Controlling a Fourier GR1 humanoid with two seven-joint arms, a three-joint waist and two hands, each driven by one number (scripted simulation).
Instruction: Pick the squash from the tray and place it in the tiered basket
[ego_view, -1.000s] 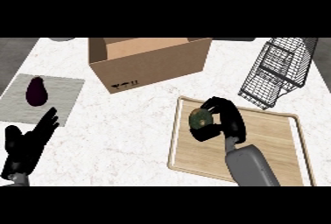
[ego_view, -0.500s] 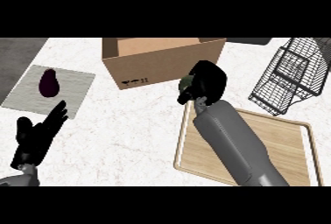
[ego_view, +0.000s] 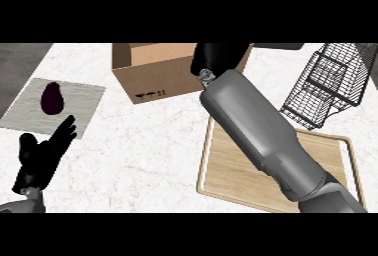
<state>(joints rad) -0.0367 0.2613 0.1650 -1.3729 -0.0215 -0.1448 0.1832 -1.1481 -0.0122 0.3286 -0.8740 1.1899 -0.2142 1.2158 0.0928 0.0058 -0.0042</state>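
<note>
We see the right hand high in the head view, over the near edge of the open cardboard box, at the end of a grey forearm that crosses the wooden tray on a diagonal from the lower right. The hand appears as a dark mass with its back toward us. We cannot tell whether its fingers are curled round anything, and the squash shows nowhere in the view. If the squash is under that hand, the hand hides it. The bare part of the tray carries no visible item; much of its board lies beneath the forearm.

We locate the tiered basket, a black wire frame, at the upper right of the table. It stands beyond the tray's far right corner and to the right of the right hand, apart from it.

The left hand rests at the lower left, released, with its fingers straight and pointing up and to the right. It touches nothing that we can see.

A grey mat lies at the upper left of the table, just beyond the left hand's fingertips. A dark purple eggplant lies on the mat, upright in the view, well apart from the box.
</note>
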